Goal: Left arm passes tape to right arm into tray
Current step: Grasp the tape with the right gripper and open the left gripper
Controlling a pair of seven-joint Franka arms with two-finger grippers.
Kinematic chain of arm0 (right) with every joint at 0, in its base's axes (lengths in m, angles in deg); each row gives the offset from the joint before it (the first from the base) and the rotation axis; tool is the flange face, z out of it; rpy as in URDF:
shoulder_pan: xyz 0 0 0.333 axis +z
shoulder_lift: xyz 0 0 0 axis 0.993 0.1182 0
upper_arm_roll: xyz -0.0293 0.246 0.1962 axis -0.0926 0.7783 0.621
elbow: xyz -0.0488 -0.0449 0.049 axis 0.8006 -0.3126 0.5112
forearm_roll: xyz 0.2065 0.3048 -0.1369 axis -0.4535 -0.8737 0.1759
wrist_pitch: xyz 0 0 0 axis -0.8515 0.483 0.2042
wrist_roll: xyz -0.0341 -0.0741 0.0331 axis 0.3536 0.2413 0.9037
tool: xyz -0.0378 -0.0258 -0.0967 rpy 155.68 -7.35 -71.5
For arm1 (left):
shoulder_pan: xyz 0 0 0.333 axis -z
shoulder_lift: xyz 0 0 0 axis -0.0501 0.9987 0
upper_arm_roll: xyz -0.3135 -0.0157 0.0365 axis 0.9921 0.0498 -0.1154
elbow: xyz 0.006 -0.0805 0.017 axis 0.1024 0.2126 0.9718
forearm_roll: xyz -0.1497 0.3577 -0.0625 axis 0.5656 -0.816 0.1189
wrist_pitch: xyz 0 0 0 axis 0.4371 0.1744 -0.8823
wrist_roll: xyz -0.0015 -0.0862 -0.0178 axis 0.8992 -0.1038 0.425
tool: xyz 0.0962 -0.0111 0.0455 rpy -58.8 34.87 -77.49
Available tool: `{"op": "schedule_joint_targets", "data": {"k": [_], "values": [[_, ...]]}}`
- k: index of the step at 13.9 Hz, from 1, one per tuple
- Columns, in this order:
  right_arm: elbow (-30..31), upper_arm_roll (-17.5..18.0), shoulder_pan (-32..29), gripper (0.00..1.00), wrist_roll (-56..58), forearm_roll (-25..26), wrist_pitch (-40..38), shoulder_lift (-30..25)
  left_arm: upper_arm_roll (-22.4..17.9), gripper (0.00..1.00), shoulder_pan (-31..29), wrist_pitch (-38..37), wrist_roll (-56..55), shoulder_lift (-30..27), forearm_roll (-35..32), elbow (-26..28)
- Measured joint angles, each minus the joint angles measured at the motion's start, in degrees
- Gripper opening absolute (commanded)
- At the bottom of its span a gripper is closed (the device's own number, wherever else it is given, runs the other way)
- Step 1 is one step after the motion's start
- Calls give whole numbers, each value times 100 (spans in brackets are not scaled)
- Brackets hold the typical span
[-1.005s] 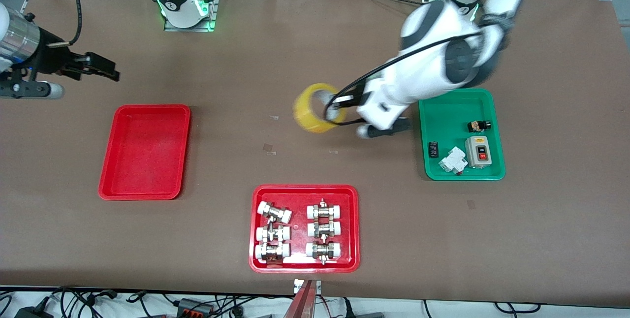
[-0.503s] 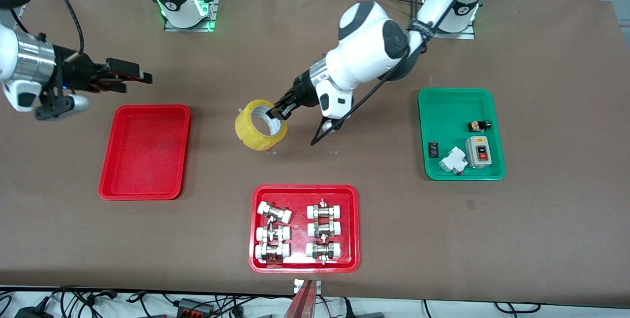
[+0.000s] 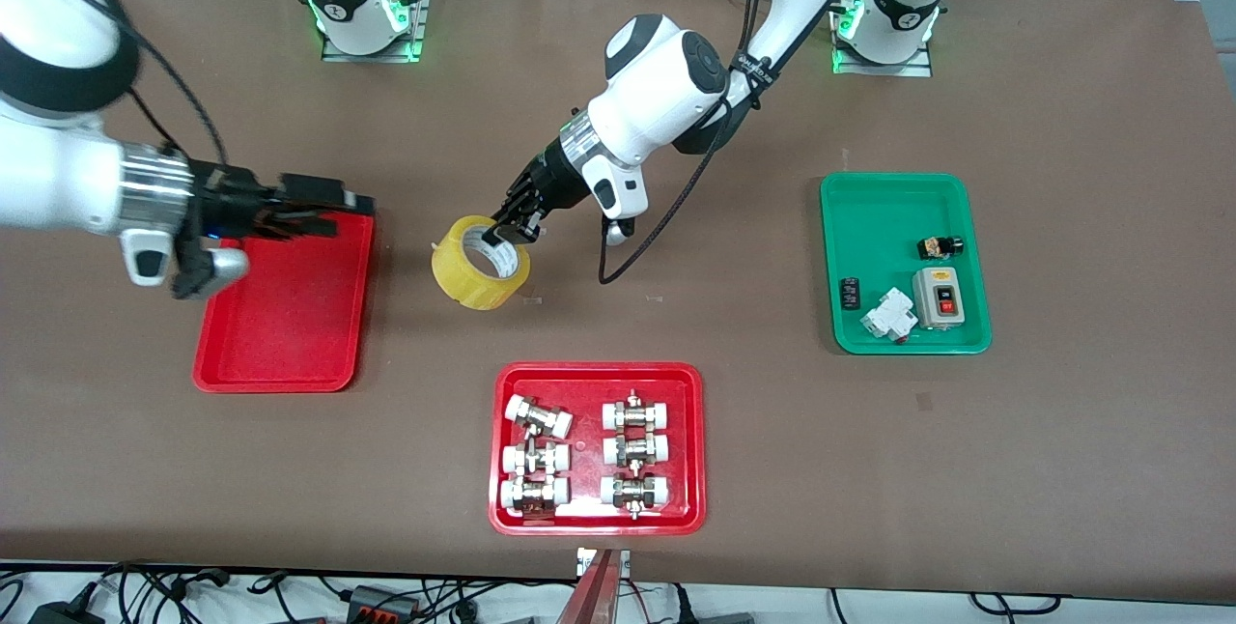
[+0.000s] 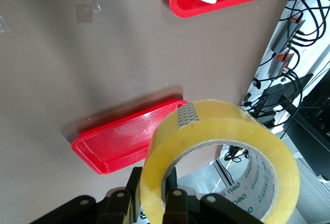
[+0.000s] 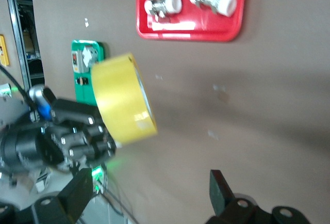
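Observation:
The yellow tape roll (image 3: 462, 274) hangs in my left gripper (image 3: 510, 226), which is shut on the roll's wall, one finger inside the core and one outside. It is up over the bare table beside the plain red tray (image 3: 280, 325). In the left wrist view the tape (image 4: 206, 126) fills the foreground between my left gripper's (image 4: 153, 180) fingers, with the red tray (image 4: 118, 144) past it. My right gripper (image 3: 338, 216) is open and empty over the tray's far corner, pointing at the tape. Its wrist view shows the tape (image 5: 121, 97) ahead of my right gripper (image 5: 149, 185).
A red tray of white-capped fittings (image 3: 597, 518) lies nearest the front camera, also in the right wrist view (image 5: 191, 30). A green tray (image 3: 869, 218) with small electrical parts lies toward the left arm's end. Small tape scraps (image 3: 655, 297) dot the table.
My left arm has swung the tape from beside the green tray toward the red tray and lowered it. My right gripper has moved in over the red tray's far corner, toward the tape.

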Motion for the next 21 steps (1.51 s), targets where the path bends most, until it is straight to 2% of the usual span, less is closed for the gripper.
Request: {"op": "schedule_joint_targets", "data": {"k": [3, 7, 14, 16, 18, 19, 21], "values": [[0, 12, 428, 100, 26, -20, 728, 221, -7, 2, -1, -6, -2, 39, 0, -2], [-6, 14, 664, 100, 119, -208, 1195, 375, -5, 3, 82, -4, -4, 138, 0, -4], [-11, 11, 712, 100, 715, -250, 1418, 761, -6, 3, 84, -5, -5, 145, 0, -15], [-27, 11, 719, 59, 715, -253, 1419, 766, -6, 3, 85, -4, -5, 149, 0, -16], [-54, 12, 728, 27, 715, -298, 1415, 757, -8, 4, 85, -9, -8, 163, 0, -15], [-67, 13, 742, 13, 715, -314, 1412, 747, -9, 4, 84, -9, -8, 180, 0, -16], [-80, 12, 751, 0, 734, -317, 1411, 741, -9, 6, 82, -1, -9, 193, 0, -25]]}}
